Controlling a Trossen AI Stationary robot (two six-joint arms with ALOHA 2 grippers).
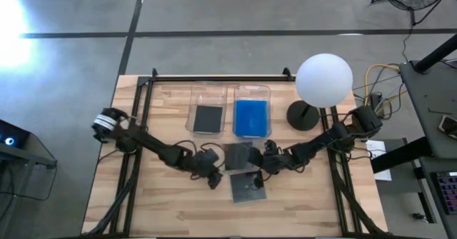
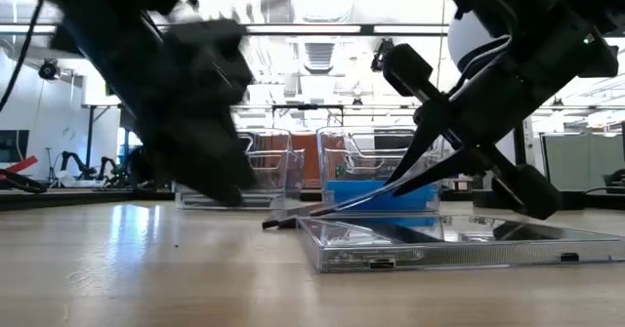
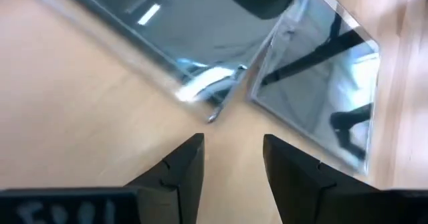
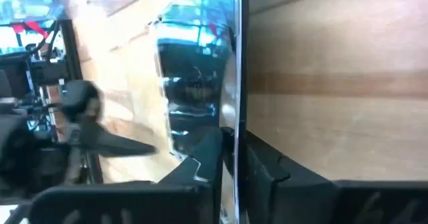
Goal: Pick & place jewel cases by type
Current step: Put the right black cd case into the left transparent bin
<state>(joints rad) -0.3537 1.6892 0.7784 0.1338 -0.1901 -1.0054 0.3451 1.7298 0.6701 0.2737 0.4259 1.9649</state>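
Two dark grey jewel cases are out on the table. One [image 1: 248, 187] [image 2: 449, 239] lies flat near the middle. The other [image 1: 238, 155] [image 2: 361, 198] is tilted, and my right gripper [image 1: 258, 162] [image 4: 231, 158] is shut on it. My left gripper [image 1: 214, 180] [image 3: 233, 150] is open, low over the wood just left of both cases, and touches nothing. At the far side stand two clear bins: the left bin [image 1: 208, 89] holds a dark case [image 1: 208, 118], the right bin [image 1: 252, 89] holds blue cases [image 1: 250, 118]. My right gripper pinches the tilted dark case between its two fingers at the case's right edge [image 4: 235, 134], coming from the table's right and slanting down. That edge is raised. The opposite, left edge [image 2: 278, 222] rests on the table, so the case slopes up toward the fingers [image 2: 430, 171].
A lamp with a white globe [image 1: 323, 78] and a round black base [image 1: 303, 115] stands right of the bins, close to the right arm. Bare wood lies along the near edge [image 1: 214, 217] and at the far left [image 1: 161, 103].
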